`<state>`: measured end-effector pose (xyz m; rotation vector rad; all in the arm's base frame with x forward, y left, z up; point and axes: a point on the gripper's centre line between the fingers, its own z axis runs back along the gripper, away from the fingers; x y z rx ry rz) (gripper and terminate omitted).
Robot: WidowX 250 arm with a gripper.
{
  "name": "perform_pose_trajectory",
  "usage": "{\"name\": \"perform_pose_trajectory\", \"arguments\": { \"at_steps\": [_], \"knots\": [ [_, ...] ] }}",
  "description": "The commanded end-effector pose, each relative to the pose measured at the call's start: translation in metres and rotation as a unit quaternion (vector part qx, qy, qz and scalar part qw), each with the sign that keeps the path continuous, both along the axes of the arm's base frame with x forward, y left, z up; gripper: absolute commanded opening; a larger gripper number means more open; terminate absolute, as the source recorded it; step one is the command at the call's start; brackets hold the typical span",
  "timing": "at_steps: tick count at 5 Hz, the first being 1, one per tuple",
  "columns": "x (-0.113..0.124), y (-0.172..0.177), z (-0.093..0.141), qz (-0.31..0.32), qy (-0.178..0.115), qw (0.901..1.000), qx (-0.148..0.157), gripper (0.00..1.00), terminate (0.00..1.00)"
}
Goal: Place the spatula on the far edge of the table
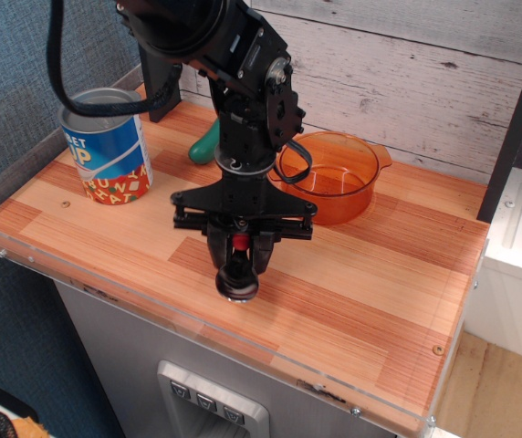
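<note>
My gripper (240, 258) hangs over the front middle of the wooden table (380, 274), pointing down. It is shut on the spatula (238, 274): a bit of its pink-red handle shows between the fingers, and its shiny black rounded head hangs just below them, close above the planks near the front edge. The rest of the handle is hidden by the gripper body.
An orange transparent bowl (332, 178) stands at the back, right of the arm. A blue and red can (108, 146) stands at the back left. A small green object (204, 142) lies behind the arm. A clear acrylic rim (88, 283) borders the table.
</note>
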<state>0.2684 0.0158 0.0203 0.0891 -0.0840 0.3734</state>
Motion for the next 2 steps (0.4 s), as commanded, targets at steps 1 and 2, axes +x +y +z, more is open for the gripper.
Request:
{"name": "perform_pose_trajectory", "arguments": {
  "at_steps": [1, 2],
  "knots": [
    [-0.003, 0.015, 0.000, -0.187, -0.019, 0.9818, -0.030, 0.00, 0.00],
    [-0.008, 0.026, -0.008, -0.199, -0.009, 0.9793, -0.035, 0.00, 0.00]
  ]
}}
